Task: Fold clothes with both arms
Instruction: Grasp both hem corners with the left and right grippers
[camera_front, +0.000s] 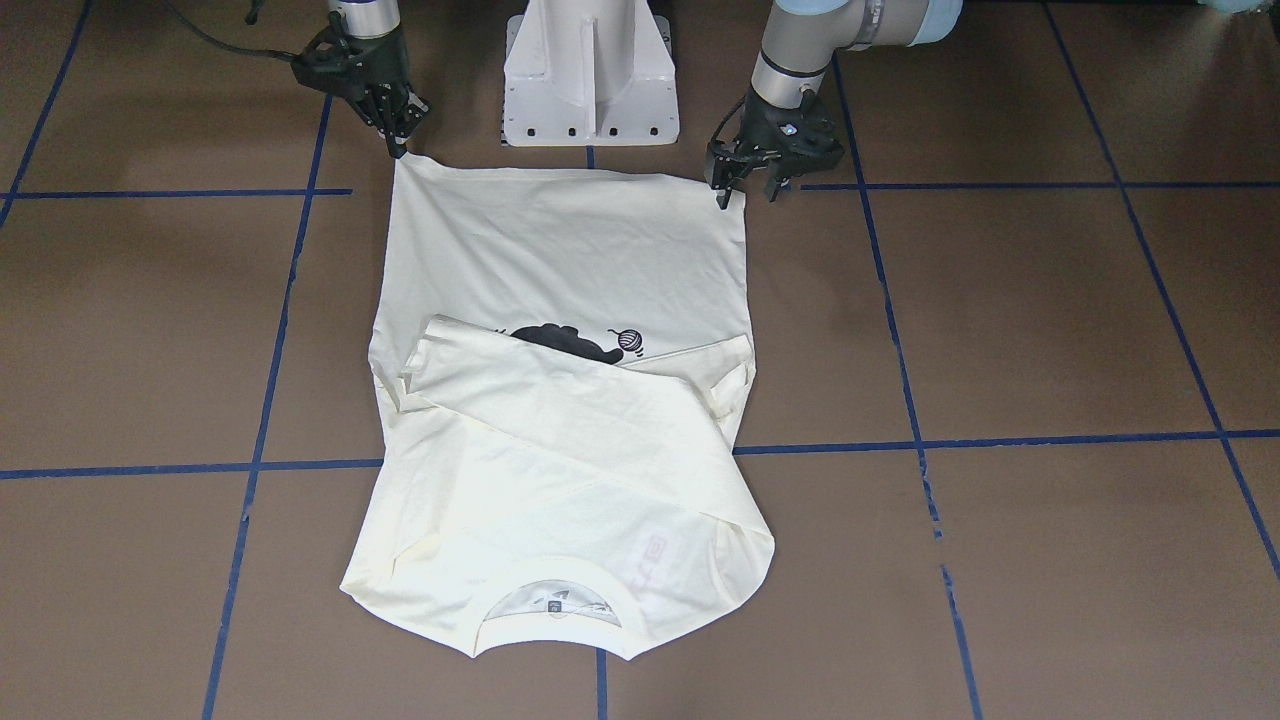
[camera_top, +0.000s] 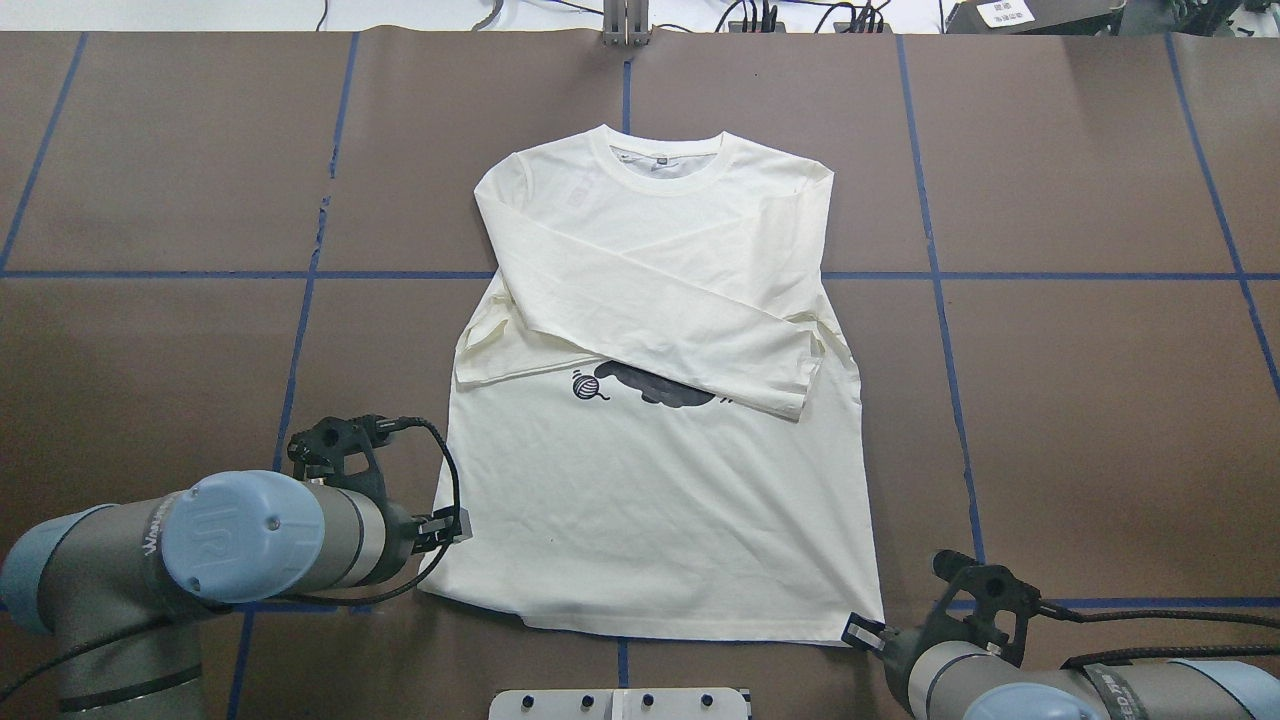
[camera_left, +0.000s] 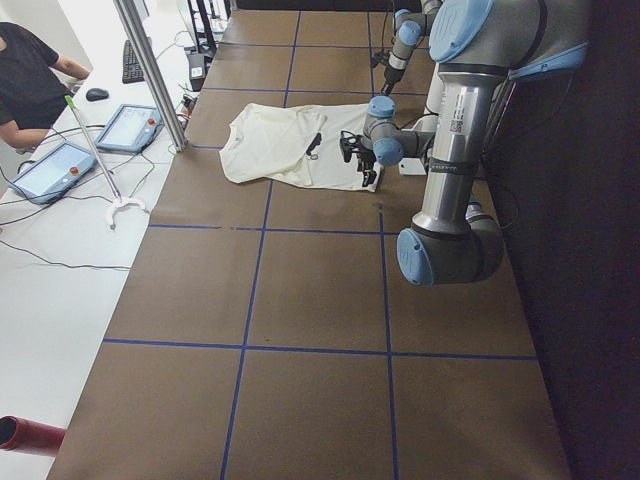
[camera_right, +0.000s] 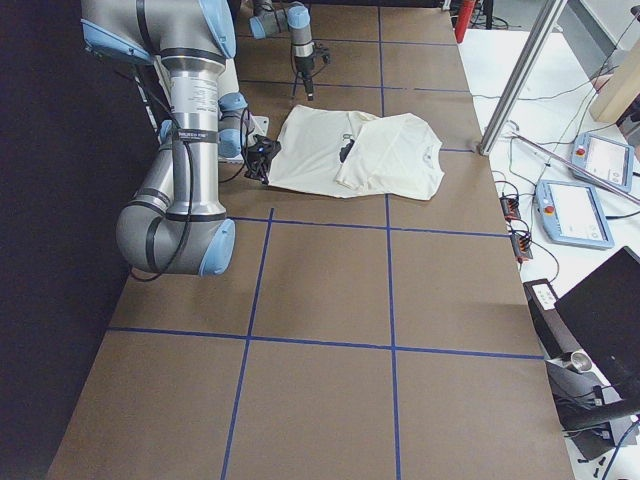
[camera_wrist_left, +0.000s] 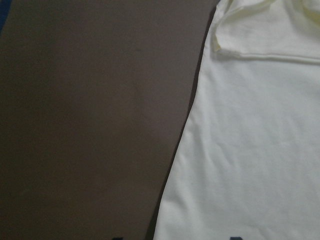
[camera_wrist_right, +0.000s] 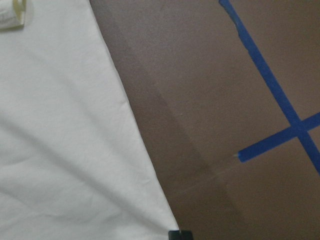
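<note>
Cream cloth lies flat on the brown table (camera_top: 1100, 420). It is the shirt (camera_top: 650, 500), front side up. Its neck (camera_top: 665, 165) points away from the robot, and its bottom edge is next to the robot. Both sleeves (camera_top: 650, 300) are folded across the chest, one over the other. They hide most of the black cat (camera_top: 660, 385).

The left gripper (camera_front: 748, 195) is at one bottom corner of the shirt. Its jaws are spread apart, and the corner sits right by them. The right gripper (camera_front: 401, 146) is at the other bottom corner. Its tip is right at the corner, and its jaws are pinched together.

I think the shirt is light, thin and very soft. It will bend and droop as soon as it is lifted, and it will not hold a shape. It can slip out of a weak pinch. It can also bunch up if one side goes faster than the other.

The two bottom corners look like the best places to hold. Each gripper should pinch all the layers at its corner. Then both arms should lift and carry the bottom edge toward the neck together, so the fold comes out straight.
</note>
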